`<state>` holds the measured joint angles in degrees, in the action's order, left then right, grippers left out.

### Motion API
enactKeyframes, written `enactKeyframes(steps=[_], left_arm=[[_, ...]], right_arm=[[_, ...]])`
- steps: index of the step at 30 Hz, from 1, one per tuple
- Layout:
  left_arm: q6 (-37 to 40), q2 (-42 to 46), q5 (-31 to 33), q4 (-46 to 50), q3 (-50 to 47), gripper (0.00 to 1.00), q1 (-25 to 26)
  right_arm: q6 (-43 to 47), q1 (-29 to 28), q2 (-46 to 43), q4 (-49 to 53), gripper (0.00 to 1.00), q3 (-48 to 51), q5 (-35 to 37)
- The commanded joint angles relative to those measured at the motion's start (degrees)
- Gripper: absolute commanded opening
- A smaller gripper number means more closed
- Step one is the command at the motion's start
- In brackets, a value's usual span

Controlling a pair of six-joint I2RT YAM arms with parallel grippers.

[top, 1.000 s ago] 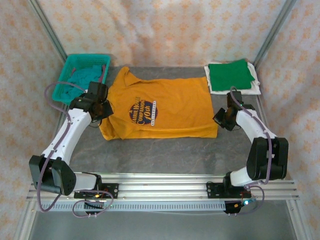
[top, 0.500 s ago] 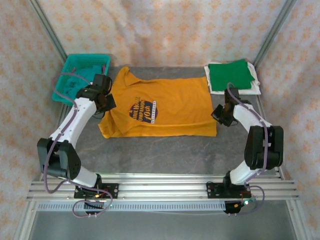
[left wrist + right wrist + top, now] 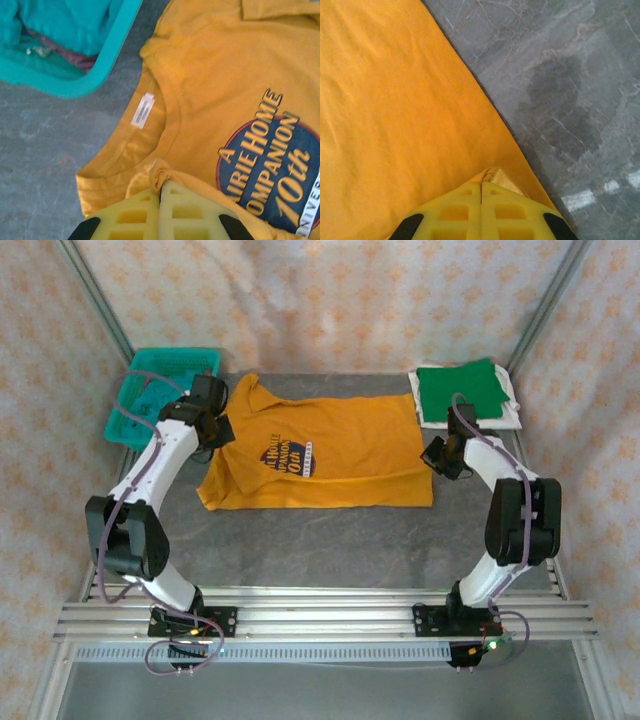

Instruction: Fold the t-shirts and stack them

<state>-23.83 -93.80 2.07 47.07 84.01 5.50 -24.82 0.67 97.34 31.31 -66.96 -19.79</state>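
Left wrist view: the left gripper [image 3: 160, 186] has its yellow fingers pressed together on a bunched pinch of the mustard-orange t-shirt [image 3: 220, 75], just beside the collar. The cloth spreads from it toward 12 and 2 o'clock, and the navy print [image 3: 275, 165] at 2 o'clock is cut off by the frame edge. The neck label [image 3: 142, 111] sits at 11 o'clock, its text too small to read. In the right wrist view, the right gripper [image 3: 480, 186] is likewise clamped on the tee's edge, with cloth toward 10 o'clock and bare table [image 3: 560, 75] toward 2 o'clock. From the top, the tee lies spread mid-table between both grippers. At 10 o'clock a teal t-shirt [image 3: 152, 397] in the basket [image 3: 175, 353] is partly hidden by the left arm. At 2 o'clock a white t-shirt [image 3: 508, 418] is mostly covered by a folded green t-shirt [image 3: 458, 388].
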Motion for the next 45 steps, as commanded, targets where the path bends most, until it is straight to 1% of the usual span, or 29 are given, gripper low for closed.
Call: enactKeyframes(steps=[1,2,4,5,6,7,8,9,10,11,12,14,16,21,24,27,30,32,35,37,45], left_arm=[[1.72,-5.18,2.41,-1.21,6.01,0.0,-0.59],[2.13,-7.67,2.69,-0.62,8.61,0.14,-0.58],[2.85,-12.21,2.64,0.66,13.89,0.4,-0.58],[3.09,-14.22,2.42,1.43,16.29,0.47,-0.58],[3.09,-15.23,2.25,2.38,18.18,0.52,-0.62],[3.01,-16.83,2.0,2.79,18.89,0.54,-0.49],[2.94,-16.66,2.29,2.54,18.46,0.55,-0.33],[2.9,-15.99,3.42,1.67,16.6,0.55,0.08],[2.84,-13.4,4.28,0.79,14.68,0.55,0.47],[2.54,-10.85,5.21,-0.58,11.07,0.55,1.0],[2.08,-8.46,4.82,-1.82,7.57,0.55,1.43],[0.98,-4.47,2.62,-3.58,1.18,0.49,1.96],[-0.51,-1.58,0.8,-4.47,-4.15,0.46,2.94],[-4.04,2.72,-3.87,-7.55,-14.78,0.46,5.64],[-5.7,2.71,-4.96,-11.09,-19.76,0.46,6.0],[-6.13,-0.15,-5.23,-12.84,-20.68,0.46,6.01],[-6.48,-3.28,-6.13,-14.98,-20.34,0.46,5.94],[-6.41,-4.65,-6.85,-16.95,-20.33,0.45,6.1],[-6.47,-6.09,-7.15,-18.63,-19.96,0.37,6.28],[-6.48,-7.49,-7.6,-18.85,-19.35,0.37,6.36],[-6.42,-11.52,-8.11,-21.26,-18.62,0.33,6.45]], right_arm=[[-0.62,-0.23,3.43,-1.07,0.0,-3.73,0.87],[-0.71,-0.23,4.52,-0.84,0.05,-4.91,1.27],[-0.73,-0.23,6.49,-0.05,0.2,-7.35,1.36],[-0.63,-0.23,7.04,0.34,0.23,-8.47,1.11],[-0.55,-0.23,7.2,0.78,0.26,-9.29,0.91],[-0.51,-0.23,6.97,1.02,0.28,-9.6,0.87],[-0.39,-0.39,6.22,1.37,0.3,-9.8,1.06],[-0.05,-0.64,5.28,1.52,0.31,-9.53,1.47],[0.32,-1.11,3.84,1.43,0.31,-8.78,1.93],[1.05,-1.86,2.52,0.99,0.31,-7.79,2.04],[2.53,-3.35,0.47,-0.14,0.32,-6.28,1.97],[5.05,-6.56,-2.06,-1.41,0.33,-4.05,3.18],[6.31,-9.08,-3.62,-2.75,0.34,-1.64,3.95],[6.89,-12.03,-4.82,-8.69,0.34,3.38,1.19],[10.07,-15.67,-7.52,-15.16,0.34,6.8,1.05],[11.48,-18.97,-11.2,-22.48,0.37,10.15,1.89],[10.76,-20.04,-14.72,-30.25,0.41,13.5,0.22],[10.71,-20.59,-16.5,-33.04,0.45,14.7,0.93],[11.23,-20.68,-17.0,-30.33,0.46,13.26,3.85],[11.51,-20.67,-17.12,-28.35,0.46,12.39,4.58],[10.02,-20.7,-18.58,-28.63,0.47,12.86,4.12]])
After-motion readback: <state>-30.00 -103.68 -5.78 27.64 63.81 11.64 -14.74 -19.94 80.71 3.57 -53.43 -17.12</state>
